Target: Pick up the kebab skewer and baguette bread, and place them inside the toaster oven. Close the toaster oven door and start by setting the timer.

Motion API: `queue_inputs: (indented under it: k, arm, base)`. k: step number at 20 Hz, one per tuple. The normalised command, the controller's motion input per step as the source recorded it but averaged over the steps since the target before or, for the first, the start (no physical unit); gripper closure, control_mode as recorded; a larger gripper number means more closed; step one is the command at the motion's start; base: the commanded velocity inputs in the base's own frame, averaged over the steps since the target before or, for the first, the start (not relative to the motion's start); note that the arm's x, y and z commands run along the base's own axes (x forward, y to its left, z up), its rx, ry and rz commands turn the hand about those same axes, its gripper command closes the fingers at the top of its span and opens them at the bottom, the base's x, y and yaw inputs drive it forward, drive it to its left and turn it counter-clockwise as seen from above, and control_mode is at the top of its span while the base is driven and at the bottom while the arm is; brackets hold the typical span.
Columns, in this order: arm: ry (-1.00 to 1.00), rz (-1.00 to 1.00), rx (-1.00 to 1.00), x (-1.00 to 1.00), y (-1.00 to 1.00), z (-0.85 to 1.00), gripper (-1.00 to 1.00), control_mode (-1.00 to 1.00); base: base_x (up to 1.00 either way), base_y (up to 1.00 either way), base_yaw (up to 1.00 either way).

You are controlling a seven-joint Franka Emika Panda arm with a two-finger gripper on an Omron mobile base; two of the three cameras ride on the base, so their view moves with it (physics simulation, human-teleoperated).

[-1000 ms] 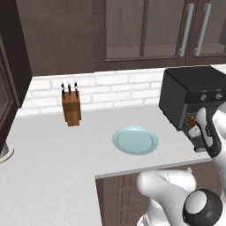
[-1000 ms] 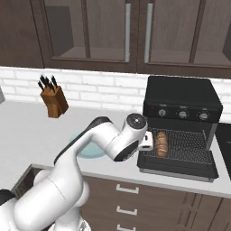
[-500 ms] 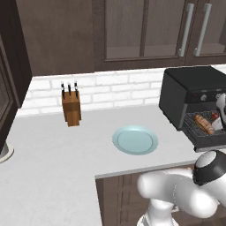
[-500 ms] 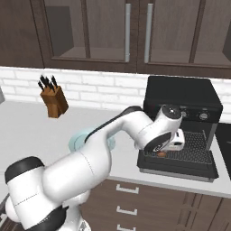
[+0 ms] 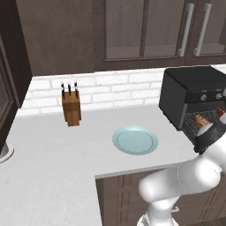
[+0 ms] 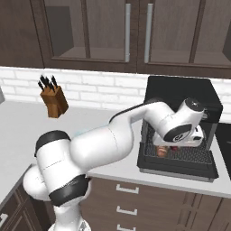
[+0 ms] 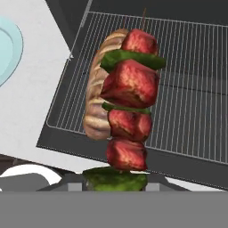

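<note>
The kebab skewer [image 7: 129, 104], red meat chunks with green pieces between them, stands up from the bottom of the hand view. Its lowest green piece sits right at the hand [image 7: 115, 187], which is pressed together on the skewer's near end. The thin stick tip pokes out past the farthest chunk. The skewer hangs over the wire rack [image 7: 187, 84] of the toaster oven [image 6: 182, 92], and whether it touches the rack cannot be told.

Just to the left of the skewer in the hand view lies the baguette bread [image 7: 99, 93], a golden-brown loaf resting on the rack near its left edge, partly hidden behind the meat. In the left base view the loaf [image 5: 201, 119] shows as a small orange-brown shape inside the oven's opening, with the red end of the skewer [image 5: 220, 111] to its right.

The toaster oven door [image 6: 178, 166] is folded down flat in front of the oven, lying over the near edge of the bench [image 5: 53, 154]. The black oven [image 5: 194, 95] stands at the right end of the bench against the white brick wall [image 5: 114, 90].

Left of the oven, a pale blue plate [image 5: 135, 140] lies on the bench. Farther left, near the wall, stands a wooden knife block [image 5: 71, 107] with dark handles. In the right base view the knife block [image 6: 53, 98] sits far left of the oven, and the white arm [image 6: 135, 131] reaches across in front of the oven's opening. Dark wooden cabinets [image 6: 135, 31] hang above.
</note>
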Motion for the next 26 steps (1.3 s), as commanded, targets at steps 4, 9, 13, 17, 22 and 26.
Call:
queue_inputs:
  k: [4,9,13,17,22,26]
  arm:
    - [0.05,0.01,0.0,0.15,0.0,-0.21,1.0,-1.0]
    - [0.03,0.0,0.0,0.03,-0.05,-0.52,1.0,-1.0]
    - [0.0,0.01,0.0,0.24,-0.29,-0.42,1.0,-1.0]
    - [0.0,0.02,0.0,0.2,-0.63,-0.03,1.0,-1.0]
    - [0.0,0.02,0.0,0.09,-0.44,0.0,1.0,-1.0]
    - [0.0,0.02,0.0,0.26,-0.03,0.0,1.0,-1.0]
  base:
    - [0.0,0.0,0.0]
    - [0.0,0.0,0.0]
    - [0.0,0.0,0.0]
    - [0.0,0.0,0.0]
    - [0.0,0.0,0.0]
    - [0.0,0.0,0.0]
